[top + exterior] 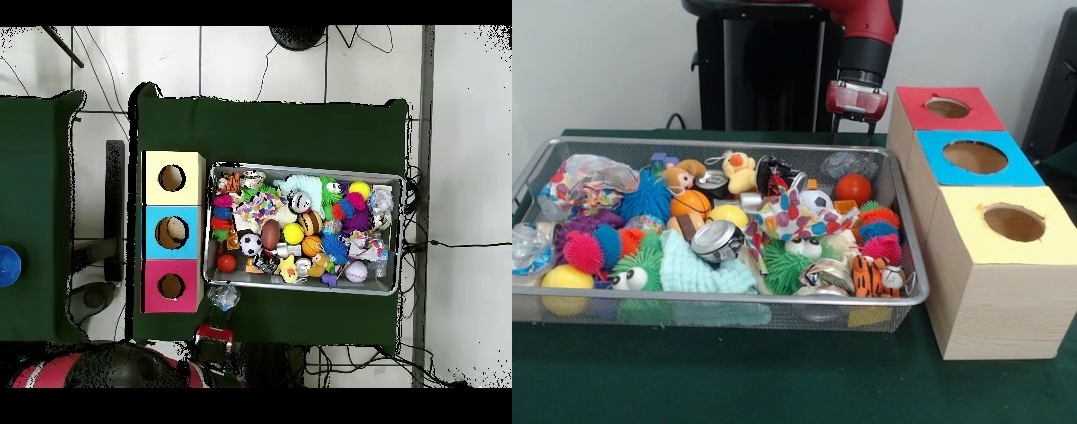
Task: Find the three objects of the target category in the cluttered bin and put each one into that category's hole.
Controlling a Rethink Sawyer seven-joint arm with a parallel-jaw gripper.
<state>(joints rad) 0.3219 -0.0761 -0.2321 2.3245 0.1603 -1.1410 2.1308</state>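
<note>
1. The cluttered bin (724, 299) sits on the green table (777, 380), heaped with toys and cans; its long axis runs left to right in both views, parallel to the table's long edge

2. Beside one short end stands a row of three wooden boxes, each with a round hole: red box (949, 108), blue box (975, 157), yellow box (1011, 223). The row runs crosswise to the bin's length

3. The gripper (854, 132) hangs behind the bin's far rim, near the red box; its fingers are wide open

4. Both views show a crumpled clear object (223, 297) on the cloth just outside the bin; only the overhead view shows something pale inside the blue box's hole (172, 232)

5. The front view shows the boxes' pale wood sides
</note>
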